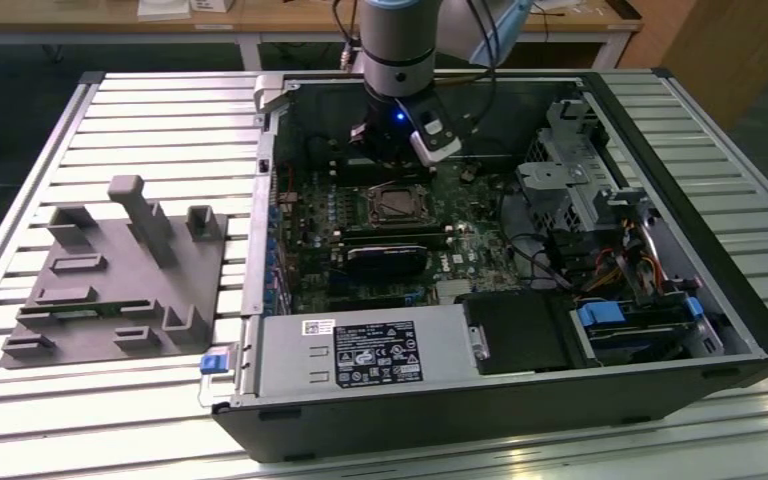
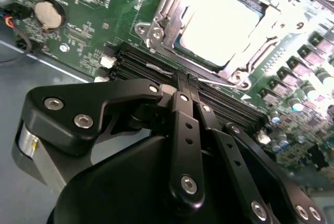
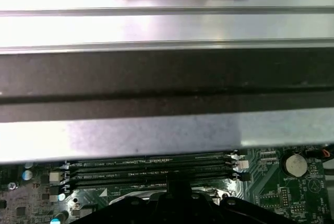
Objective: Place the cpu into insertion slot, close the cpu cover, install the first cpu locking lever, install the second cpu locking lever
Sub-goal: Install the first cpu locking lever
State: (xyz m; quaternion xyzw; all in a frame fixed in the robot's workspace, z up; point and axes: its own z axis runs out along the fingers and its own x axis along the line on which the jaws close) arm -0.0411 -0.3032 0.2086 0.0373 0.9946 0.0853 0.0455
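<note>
Chip [image 2: 222, 23] seated in socket [image 1: 395, 205], mid-board inside open computer case [image 1: 518, 400] on worktop [image 1: 157, 110]. Silver cover [image 2: 166, 4] lies flat around chip. Gripper [image 2: 187, 80] fingers clenched together, tips just above memory slots [image 2: 141, 65] beside socket. Arm [image 1: 398, 50] stands over far part of board in exterior view.

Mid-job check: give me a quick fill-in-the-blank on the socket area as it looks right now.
Inside the insertion slot lies the ____.
The coin battery sits on a ____ circuit board.
The tool is nearest the long black ____ slots, beside the insertion slot.
Missing words: cpu; green; memory.
</note>
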